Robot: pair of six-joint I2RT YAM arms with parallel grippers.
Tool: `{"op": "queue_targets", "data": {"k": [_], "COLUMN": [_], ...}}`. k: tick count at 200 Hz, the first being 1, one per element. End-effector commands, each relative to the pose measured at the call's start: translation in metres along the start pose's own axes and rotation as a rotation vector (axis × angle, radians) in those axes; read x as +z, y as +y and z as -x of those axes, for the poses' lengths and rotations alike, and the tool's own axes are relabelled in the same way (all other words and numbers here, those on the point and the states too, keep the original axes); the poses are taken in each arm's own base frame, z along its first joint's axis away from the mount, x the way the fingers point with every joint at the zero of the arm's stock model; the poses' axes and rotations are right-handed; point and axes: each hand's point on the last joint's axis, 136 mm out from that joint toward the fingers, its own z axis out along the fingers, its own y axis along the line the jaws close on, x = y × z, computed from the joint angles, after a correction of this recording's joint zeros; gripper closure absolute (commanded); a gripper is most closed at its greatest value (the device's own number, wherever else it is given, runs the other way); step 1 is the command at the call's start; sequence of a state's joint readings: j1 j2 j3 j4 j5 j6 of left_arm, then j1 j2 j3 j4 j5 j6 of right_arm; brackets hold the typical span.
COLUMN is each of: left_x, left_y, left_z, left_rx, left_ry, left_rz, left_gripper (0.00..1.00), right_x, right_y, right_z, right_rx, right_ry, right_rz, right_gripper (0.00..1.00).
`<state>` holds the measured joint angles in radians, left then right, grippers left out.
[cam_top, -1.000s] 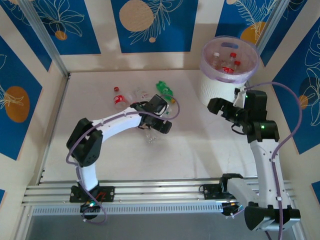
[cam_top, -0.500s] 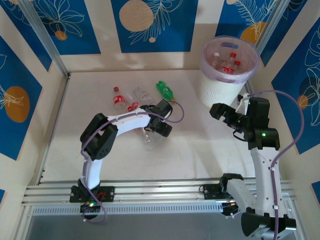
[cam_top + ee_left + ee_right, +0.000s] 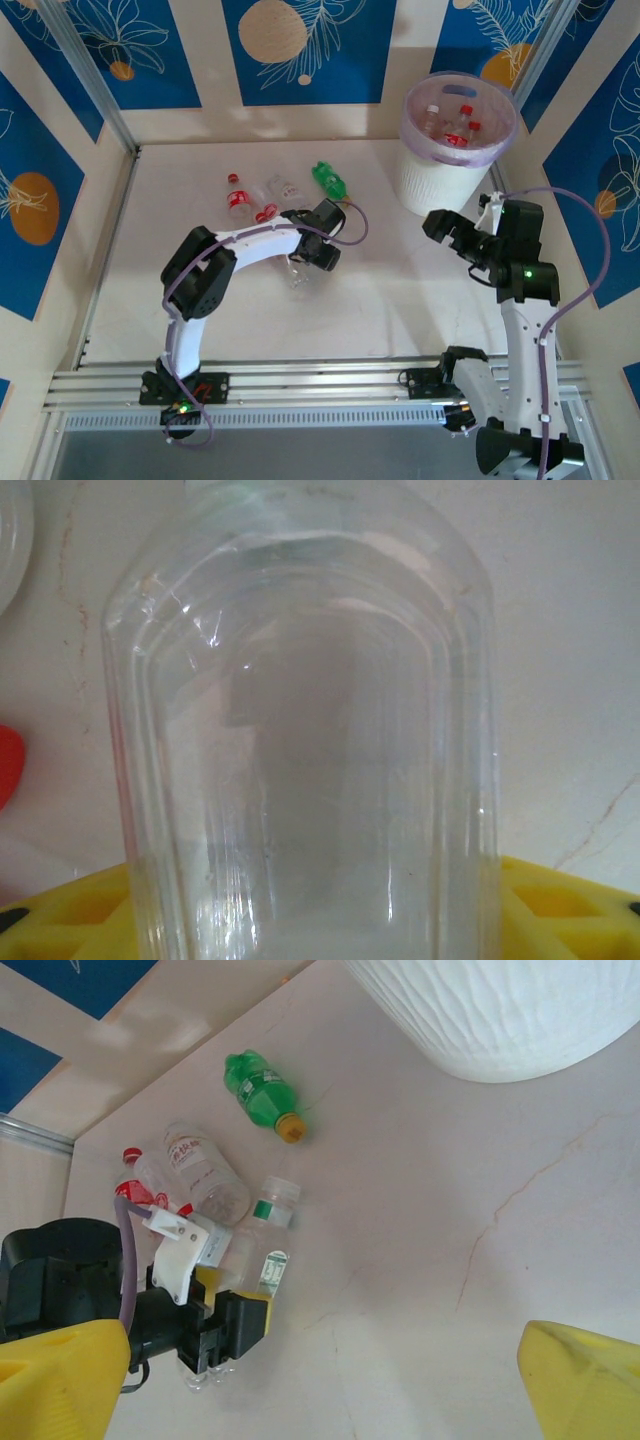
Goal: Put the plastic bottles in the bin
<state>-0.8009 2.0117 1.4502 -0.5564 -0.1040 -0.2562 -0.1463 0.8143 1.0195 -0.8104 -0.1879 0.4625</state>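
Straddling a clear bottle point(image 3: 298, 277) at mid-bench point(image 3: 400, 300), the left gripper point(image 3: 321, 254) sits so close that the bottle's body looms large in its wrist view, with a yellow finger point(image 3: 70, 920) showing at either side. We cannot tell whether the jaws pinch the bottle or merely flank it. The right gripper point(image 3: 447, 232) hangs near the bin point(image 3: 436, 186), on its near side, jaws spread wide and empty above bare bench. We count several red-capped bottles point(image 3: 452, 124) lying inside the bin, which stands at the bench's far right corner. Beyond the left gripper more bottles lie loose on the bench: a green bottle point(image 3: 328, 180) with an orange cap, a red-labelled bottle point(image 3: 236, 197) farthest left, and a second clear bottle point(image 3: 278, 188) between them.
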Motion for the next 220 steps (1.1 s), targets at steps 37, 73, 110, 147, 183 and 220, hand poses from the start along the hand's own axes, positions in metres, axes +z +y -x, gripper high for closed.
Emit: {"op": "queue_targets", "data": {"k": [37,73,110,147,183,220], "left_x": [-0.079,-0.114,-0.141,-0.155,-0.154,-0.158], "left_y": [-0.018,-0.033,-0.047,-0.053,-0.053,-0.054], "left_z": [0.032,0.020,0.000,-0.010,-0.011,-0.005], "left_rx": [-0.052,-0.034,-0.024,-0.006,-0.009,-0.006], "left_ry": [-0.292,-0.409,-0.494,-0.543,-0.549,-0.576], "left_rz": [-0.154,-0.305,-0.451,-0.523,-0.525,-0.536], "left_gripper": [0.41,0.41,0.41,0.41,0.41,0.41], "right_x": [0.021,0.056,0.088,0.118,0.139,0.154], "right_y": [0.053,0.093,0.130,0.155,0.171,0.170], "right_z": [-0.011,-0.026,-0.037,-0.052,-0.071,-0.085], "right_rx": [0.029,-0.033,-0.059,-0.088,-0.126,-0.130], "right_ry": [0.076,0.193,0.274,0.353,0.417,0.460], "right_rz": [0.264,0.343,0.430,0.472,0.480,0.455], "right_gripper": [0.02,0.02,0.08,0.18,0.23,0.39]}}
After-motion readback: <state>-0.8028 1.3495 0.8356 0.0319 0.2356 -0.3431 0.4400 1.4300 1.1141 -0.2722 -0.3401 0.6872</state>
